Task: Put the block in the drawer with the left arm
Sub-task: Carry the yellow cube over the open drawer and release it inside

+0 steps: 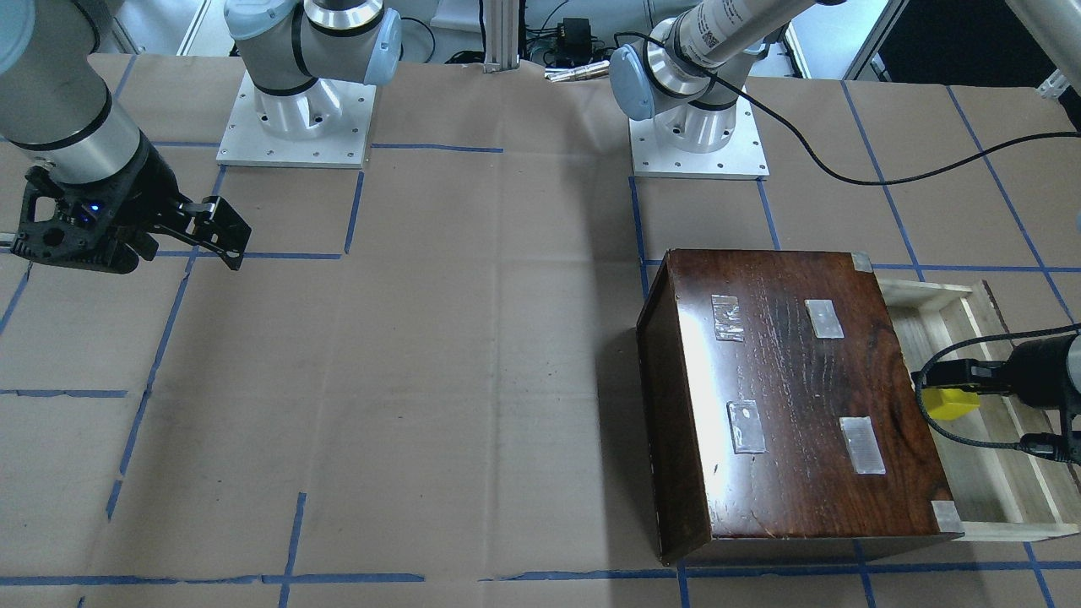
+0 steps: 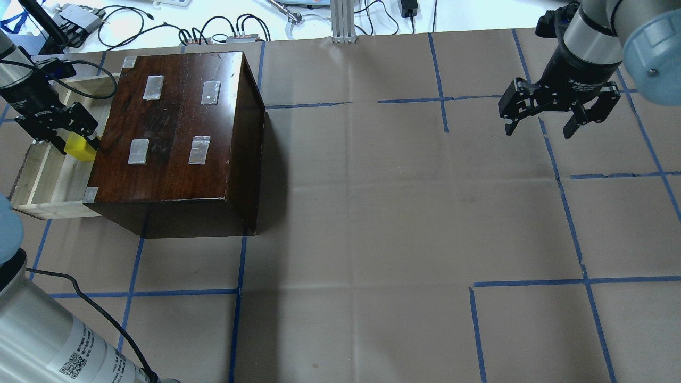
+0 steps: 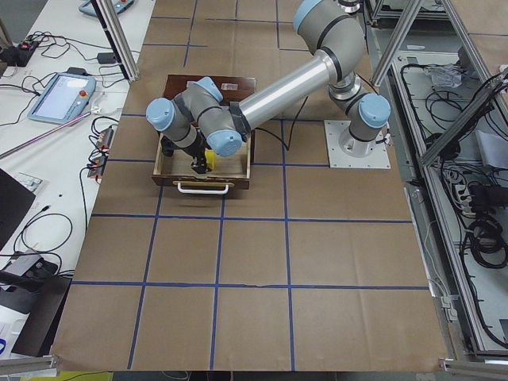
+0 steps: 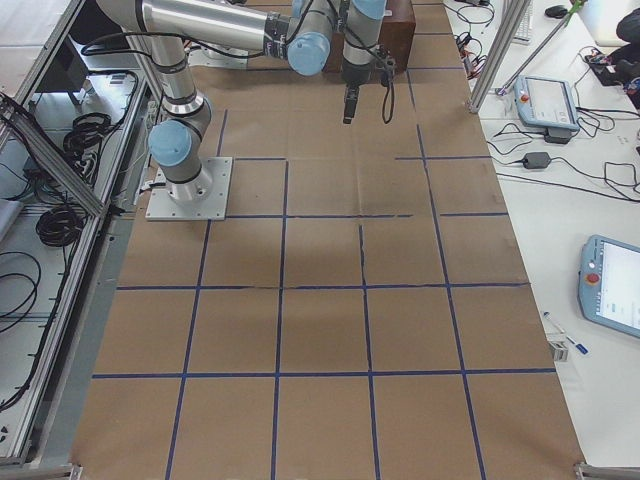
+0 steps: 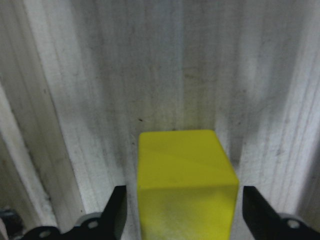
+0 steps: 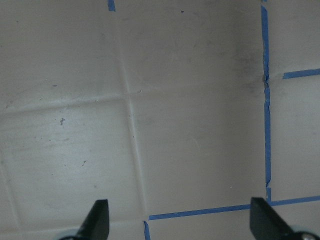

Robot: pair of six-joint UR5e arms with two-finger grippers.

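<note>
Fingers (image 5: 116,212) on the left gripper (image 5: 184,194) are parted just off the block (image 5: 185,165) in the drawer (image 5: 90,75), so a straight-up lift is advised.

Bright, even light from above — white glare streaks the top of the glossy box (image 1: 785,397), and a soft shadow lies beside it. Wrist views look soft; the block (image 5: 186,185) blurs on its near face.
</note>
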